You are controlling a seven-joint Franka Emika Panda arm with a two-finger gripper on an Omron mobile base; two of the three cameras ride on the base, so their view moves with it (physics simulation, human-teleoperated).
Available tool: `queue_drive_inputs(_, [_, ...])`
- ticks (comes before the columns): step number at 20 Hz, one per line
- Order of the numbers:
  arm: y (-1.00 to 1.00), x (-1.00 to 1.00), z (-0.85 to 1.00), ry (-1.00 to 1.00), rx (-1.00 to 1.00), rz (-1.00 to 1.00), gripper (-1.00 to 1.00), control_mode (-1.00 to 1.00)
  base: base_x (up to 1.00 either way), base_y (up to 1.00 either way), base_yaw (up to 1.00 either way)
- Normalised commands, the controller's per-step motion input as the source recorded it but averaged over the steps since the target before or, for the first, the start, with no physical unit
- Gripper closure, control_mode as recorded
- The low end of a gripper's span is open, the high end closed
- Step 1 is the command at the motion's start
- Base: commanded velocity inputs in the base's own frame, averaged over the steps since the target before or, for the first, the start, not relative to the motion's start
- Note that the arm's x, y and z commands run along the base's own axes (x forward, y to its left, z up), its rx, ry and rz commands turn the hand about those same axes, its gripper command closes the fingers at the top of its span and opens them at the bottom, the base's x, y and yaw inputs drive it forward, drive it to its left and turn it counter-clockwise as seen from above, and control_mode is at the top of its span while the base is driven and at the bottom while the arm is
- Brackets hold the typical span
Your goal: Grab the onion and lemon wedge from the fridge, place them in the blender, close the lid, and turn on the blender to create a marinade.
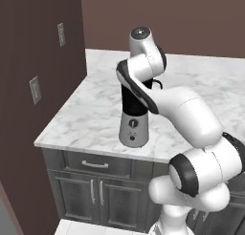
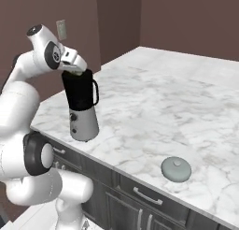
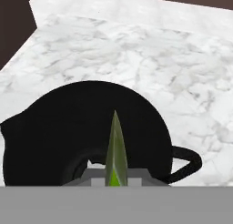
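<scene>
Black blender (image 2: 80,96) jar on silver-grey base, yellow-green lemon wedge (image 3: 115,152), pale grey lid (image 2: 176,169), white grey-veined marble surface (image 2: 154,103), brown walls (image 1: 182,19)

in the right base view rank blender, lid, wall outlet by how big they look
1. blender, largest by far.
2. lid, lying on the counter well to the blender's right.
3. wall outlet, smallest, but it sits farther from the camera, so its true size against the lid is unsure.
</scene>
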Motion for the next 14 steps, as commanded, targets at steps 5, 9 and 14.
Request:
queue_drive_inputs(5, [0.0, 0.64, -0.39, 0.0, 0.05, 0.03, 1.0, -1.0, 0.0, 0.0, 0.0])
queue_drive_inputs(9, [0.0, 0.62, -0.26, 0.0, 0.05, 0.04, 1.0, -1.0, 0.0, 0.0, 0.0])
queue_drive_inputs(14, [0.0, 0.58, -0.14, 0.0, 0.05, 0.05, 1.0, -1.0, 0.0, 0.0, 0.0])
